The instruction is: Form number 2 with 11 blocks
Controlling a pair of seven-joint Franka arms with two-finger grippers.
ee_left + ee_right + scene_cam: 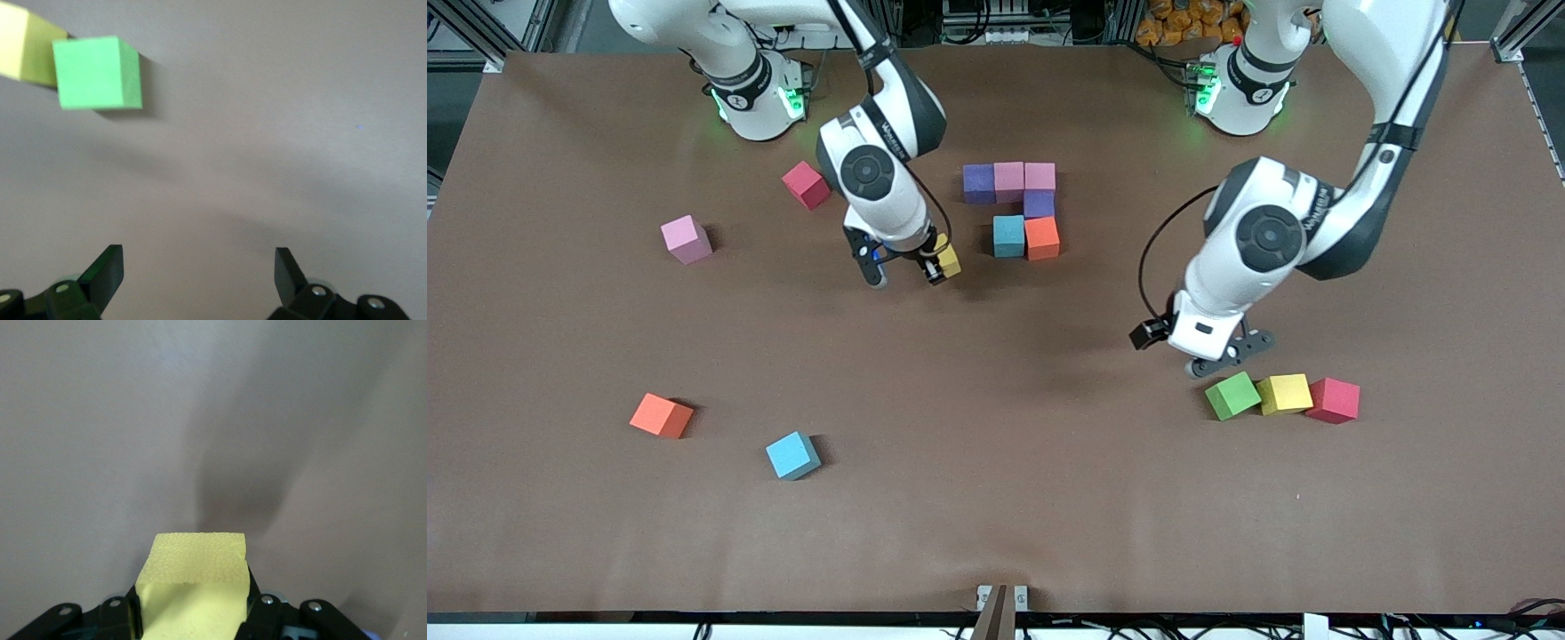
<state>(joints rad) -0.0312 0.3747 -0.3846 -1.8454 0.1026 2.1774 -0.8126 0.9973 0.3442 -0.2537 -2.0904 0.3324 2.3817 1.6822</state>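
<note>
Right gripper (935,264) jaws clamped on yellow cube (948,260), in air over bare surface beside blue cube (1008,236) of half-built digit (1016,206) near robots' edge; gap beside blue cube is likely target

Left gripper (1221,360) jaws wide, empty, high up near green cube (1232,396), moving

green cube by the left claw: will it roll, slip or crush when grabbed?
The green cube has flat faces and sits squarely, so it probably won't roll. Its matte, foam-like surface should grip well but may dent slightly. It touches the yellow cube, so the open left claw could nudge that one.
</note>
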